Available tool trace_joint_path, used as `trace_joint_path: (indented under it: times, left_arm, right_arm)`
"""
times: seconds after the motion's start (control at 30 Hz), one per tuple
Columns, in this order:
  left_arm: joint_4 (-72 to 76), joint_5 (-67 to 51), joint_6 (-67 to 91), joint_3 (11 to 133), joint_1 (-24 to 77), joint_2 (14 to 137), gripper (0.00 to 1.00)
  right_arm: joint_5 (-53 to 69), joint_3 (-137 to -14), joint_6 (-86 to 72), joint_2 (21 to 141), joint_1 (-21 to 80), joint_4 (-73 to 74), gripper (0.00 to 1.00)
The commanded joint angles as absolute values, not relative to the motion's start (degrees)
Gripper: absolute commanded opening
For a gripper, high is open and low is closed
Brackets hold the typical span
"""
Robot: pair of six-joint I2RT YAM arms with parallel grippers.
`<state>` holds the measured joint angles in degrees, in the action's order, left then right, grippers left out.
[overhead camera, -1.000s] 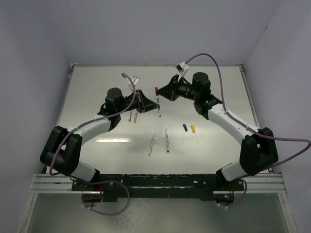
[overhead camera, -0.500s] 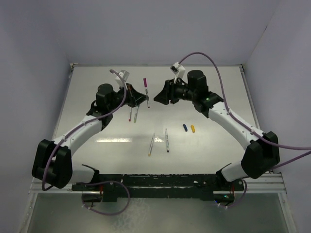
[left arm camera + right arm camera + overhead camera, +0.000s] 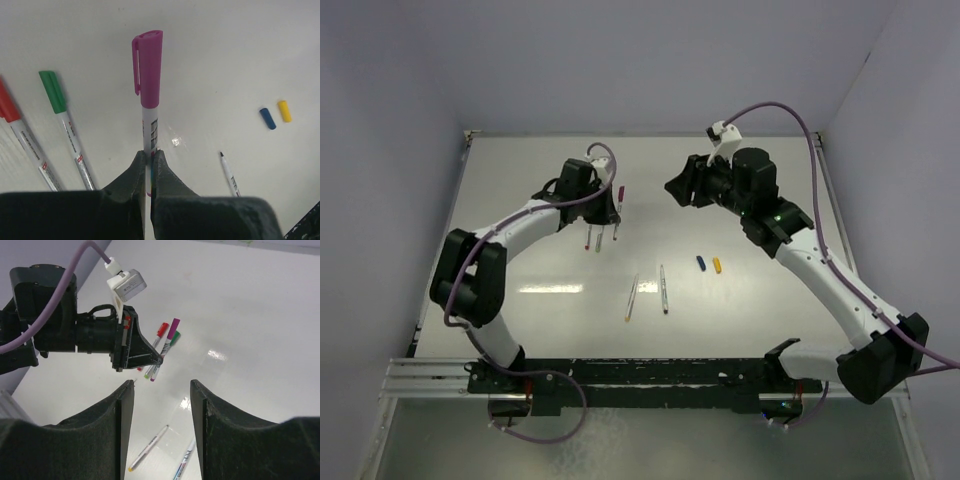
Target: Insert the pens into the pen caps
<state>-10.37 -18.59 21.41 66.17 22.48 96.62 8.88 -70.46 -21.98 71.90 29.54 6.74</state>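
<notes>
My left gripper [image 3: 616, 213] [image 3: 148, 152] is shut on a silvery pen wearing the purple cap [image 3: 148, 67] and holds it low beside two capped pens on the table, one with a green cap [image 3: 53, 91] and one with a red cap [image 3: 6, 107]. These three also show in the top view [image 3: 618, 215] [image 3: 600, 237] [image 3: 588, 238]. My right gripper [image 3: 672, 188] [image 3: 162, 385] is open and empty, held above the table to the right. Two uncapped pens [image 3: 631, 298] [image 3: 663, 288] lie mid-table. A blue cap [image 3: 701, 263] and a yellow cap [image 3: 717, 265] lie side by side.
The white table [image 3: 789, 176] has raised edges at the back and sides. The left arm's camera and purple cable [image 3: 122, 282] show in the right wrist view. The arm bases sit on the black rail [image 3: 640, 375] at the near edge.
My left gripper has carried the purple-capped pen left and down beside the red and green capped pens. My right gripper has let go of the cap, opened and drawn back to the right.
</notes>
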Motion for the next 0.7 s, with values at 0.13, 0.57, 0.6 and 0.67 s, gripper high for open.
trace_joint_path:
  times: [0.13,0.57,0.6,0.67]
  left_arm:
    - [-20.13,-10.18,18.18,73.65,23.74,106.25,0.00]
    - [-20.23,-9.22,20.60,78.04,23.75,112.61,0.04]
    - [-20.27,-9.23,20.71,78.05,23.73,112.73,0.07]
    - [-20.36,-9.23,20.85,78.11,23.74,112.99,0.10]
  right_arm:
    - [4.94,-67.32,-22.61,69.82,29.44,7.86,0.51]
    - [4.75,-65.98,-22.94,68.93,29.44,8.17,0.51]
    - [4.68,-65.93,-22.90,68.91,29.43,8.17,0.51]
    - [4.59,-65.61,-23.02,68.82,29.44,8.13,0.51]
